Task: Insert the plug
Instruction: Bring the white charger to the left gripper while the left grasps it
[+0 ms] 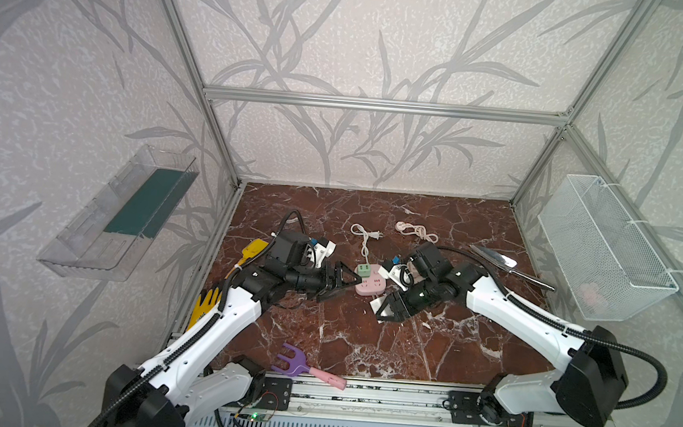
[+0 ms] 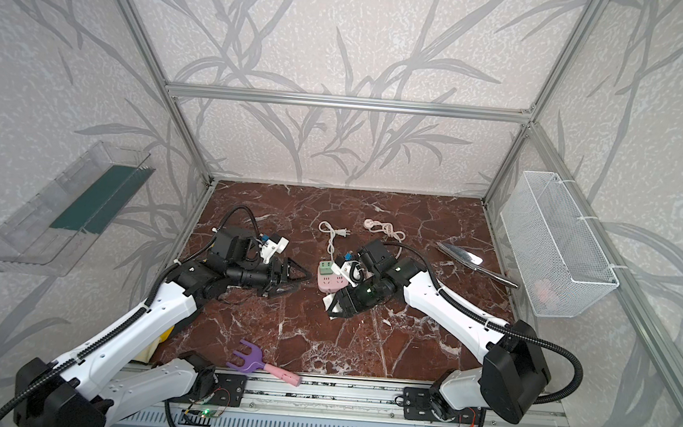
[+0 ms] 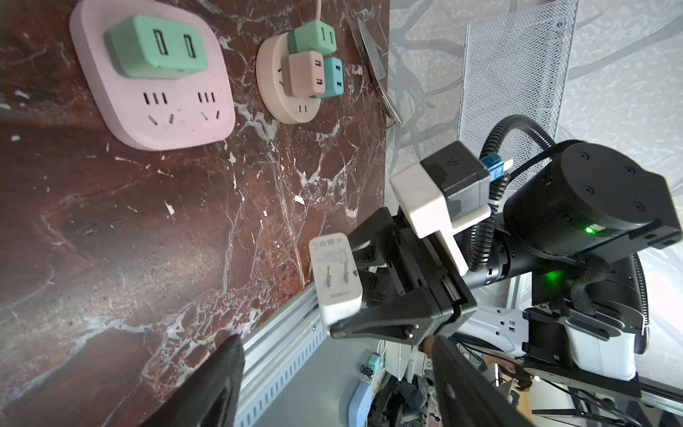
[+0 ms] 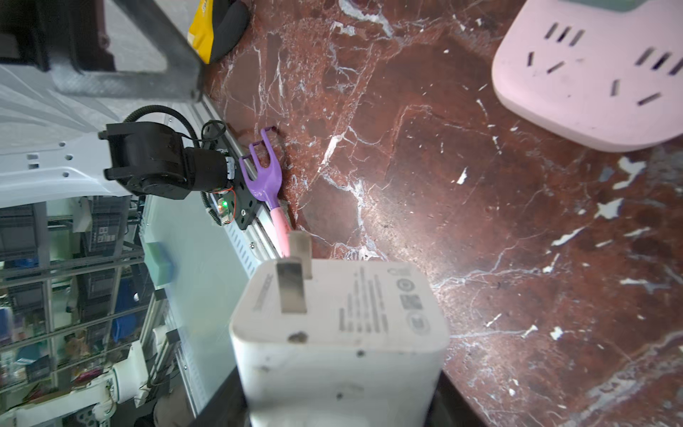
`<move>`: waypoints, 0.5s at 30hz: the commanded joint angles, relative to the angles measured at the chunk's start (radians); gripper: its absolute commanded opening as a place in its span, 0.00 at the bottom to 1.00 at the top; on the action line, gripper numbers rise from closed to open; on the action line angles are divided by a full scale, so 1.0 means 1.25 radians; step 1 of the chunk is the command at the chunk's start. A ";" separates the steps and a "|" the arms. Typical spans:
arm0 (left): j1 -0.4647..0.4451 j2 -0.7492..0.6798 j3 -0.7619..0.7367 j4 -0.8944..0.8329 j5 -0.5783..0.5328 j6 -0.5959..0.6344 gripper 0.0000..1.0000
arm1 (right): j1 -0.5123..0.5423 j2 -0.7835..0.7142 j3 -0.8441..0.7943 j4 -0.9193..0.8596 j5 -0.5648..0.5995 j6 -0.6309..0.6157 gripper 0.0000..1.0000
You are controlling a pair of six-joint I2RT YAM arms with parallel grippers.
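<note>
The right jaws grip the white plug (image 4: pixel 340 332) by its flat sides, prongs free, near the pink power strip (image 1: pixel 372 288). The left jaws stand open beside the strip. Light, rigid and smooth, the plug may twist if pinched off-centre.

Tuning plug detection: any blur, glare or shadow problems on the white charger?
Right wrist view: white square two-prong charger fills the foreground, slightly soft; bright sheen on the red-brown marble tabletop beside it. Left wrist view: charger in focus, near black finger of the left gripper blurred. Both top views: even light, soft shadows, charger small.
</note>
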 commanded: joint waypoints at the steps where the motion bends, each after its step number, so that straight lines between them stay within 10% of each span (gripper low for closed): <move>1: -0.010 -0.020 0.000 -0.037 0.032 -0.056 0.78 | 0.022 -0.024 0.043 -0.004 0.049 -0.009 0.00; 15: -0.079 -0.015 -0.042 0.066 -0.016 -0.133 0.77 | 0.066 0.024 0.109 0.009 0.065 0.007 0.00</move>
